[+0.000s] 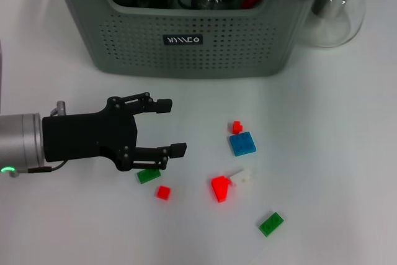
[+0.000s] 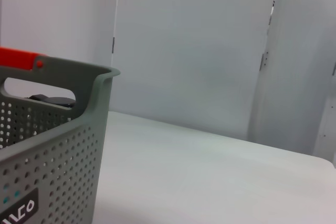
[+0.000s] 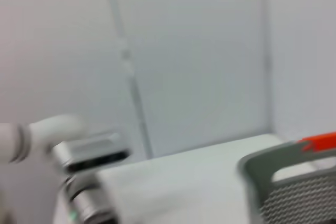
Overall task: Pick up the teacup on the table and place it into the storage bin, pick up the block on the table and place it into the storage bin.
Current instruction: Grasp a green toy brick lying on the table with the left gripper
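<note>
Storage bin (image 1: pixel 186 35) at the table's far edge, top cut off; dark and glassy contents hard to identify. Black label (image 1: pixel 183 40), white lettering unreadable. Loose blocks in front: blue block (image 1: pixel 242 144), red block (image 1: pixel 163 192). Left gripper (image 1: pixel 172 127) spread wide, empty, above green block (image 1: pixel 148 175). Right gripper unseen.

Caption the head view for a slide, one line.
Left gripper, jaws open, hovers over scattered blocks before the storage bin.
</note>
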Motion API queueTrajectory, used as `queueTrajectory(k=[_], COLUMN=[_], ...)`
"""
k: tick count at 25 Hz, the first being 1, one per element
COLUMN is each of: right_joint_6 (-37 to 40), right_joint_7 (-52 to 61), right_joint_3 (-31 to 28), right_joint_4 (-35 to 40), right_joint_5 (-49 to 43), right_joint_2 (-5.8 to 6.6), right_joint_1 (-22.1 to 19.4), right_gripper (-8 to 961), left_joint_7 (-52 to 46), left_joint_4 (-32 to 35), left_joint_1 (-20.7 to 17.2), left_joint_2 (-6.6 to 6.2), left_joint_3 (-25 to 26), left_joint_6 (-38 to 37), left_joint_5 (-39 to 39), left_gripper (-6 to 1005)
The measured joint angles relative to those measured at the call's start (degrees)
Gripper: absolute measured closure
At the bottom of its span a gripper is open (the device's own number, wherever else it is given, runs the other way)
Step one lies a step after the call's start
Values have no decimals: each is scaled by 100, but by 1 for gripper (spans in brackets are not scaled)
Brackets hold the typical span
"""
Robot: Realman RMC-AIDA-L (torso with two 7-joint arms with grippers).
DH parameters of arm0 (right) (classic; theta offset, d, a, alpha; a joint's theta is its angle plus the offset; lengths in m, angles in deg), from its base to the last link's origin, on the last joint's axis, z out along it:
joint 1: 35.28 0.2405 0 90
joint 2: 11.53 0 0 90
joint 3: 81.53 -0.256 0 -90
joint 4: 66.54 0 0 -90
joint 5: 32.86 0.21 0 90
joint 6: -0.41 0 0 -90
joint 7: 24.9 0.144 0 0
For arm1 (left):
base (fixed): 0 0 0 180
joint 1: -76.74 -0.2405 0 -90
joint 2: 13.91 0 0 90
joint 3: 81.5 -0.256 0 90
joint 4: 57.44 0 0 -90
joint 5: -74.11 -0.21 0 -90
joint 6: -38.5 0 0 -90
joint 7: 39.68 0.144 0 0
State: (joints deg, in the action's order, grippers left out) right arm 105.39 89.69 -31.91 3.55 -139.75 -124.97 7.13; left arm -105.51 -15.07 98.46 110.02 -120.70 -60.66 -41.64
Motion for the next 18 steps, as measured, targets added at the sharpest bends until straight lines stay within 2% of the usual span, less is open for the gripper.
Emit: queueTrajectory(k=[6,11,13,18], right_joint_6=[792,823,802,666], right_joint_7=[-559,-624,-630,-624], right_joint_3=[77,348,403,418], right_joint_4=[-188,-671,-777,-817], right_joint_5=[-649,-1399,-1744,-2492], right_joint_2=[-8,2,-68,-340], right_joint_1=[-363,-422,-378,-214], right_gripper=[218,219,219,221], left_joint_7=[0,-38,-138,-612], left_joint_4=[89,278,470,1165], left_joint_1=[-61,-89,-94,-55], left_joint_2=[-2,-1,-1,14], left_joint_3=[1,0,-17,-99], left_joint_6=[-6,-54,-162,-255], left_joint_5=[-49,-242,-360,-805], left_gripper=[145,145,145,145])
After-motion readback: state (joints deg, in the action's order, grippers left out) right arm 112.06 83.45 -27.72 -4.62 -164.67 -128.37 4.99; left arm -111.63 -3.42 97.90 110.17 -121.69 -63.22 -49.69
